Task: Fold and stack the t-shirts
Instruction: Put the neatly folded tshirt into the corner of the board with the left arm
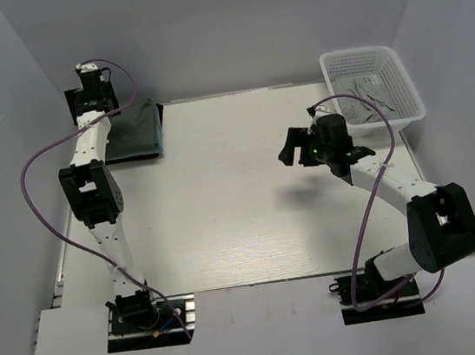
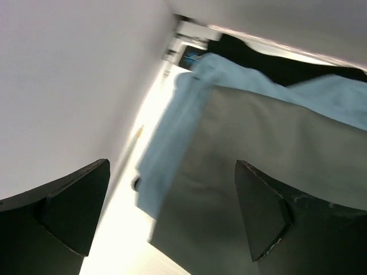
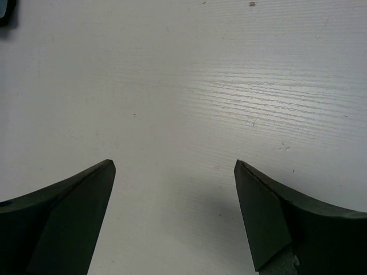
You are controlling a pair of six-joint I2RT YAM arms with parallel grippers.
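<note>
Far-left corner: left gripper point(image 2: 169, 220), jaws spread and empty, at the edge of a folded stack. The dark grey-green t-shirt point(image 1: 137, 129) lies on the light teal-blue t-shirt point(image 2: 166, 143). The arm hides the stack's left edge, and the wrist view is blurred.
Centre-right: right gripper point(image 3: 175, 220), jaws spread and empty, above the table point(image 1: 244, 229).
Far right: white mesh basket point(image 1: 405, 90) holding crumpled pale grey t-shirts point(image 1: 365, 98), count unclear.

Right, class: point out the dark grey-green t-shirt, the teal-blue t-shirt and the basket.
dark grey-green t-shirt point(image 1: 137, 131), top view, folded top face.
teal-blue t-shirt point(image 2: 163, 154), left wrist view, exposed left edge.
basket point(image 1: 358, 58), top view, far wall.
</note>
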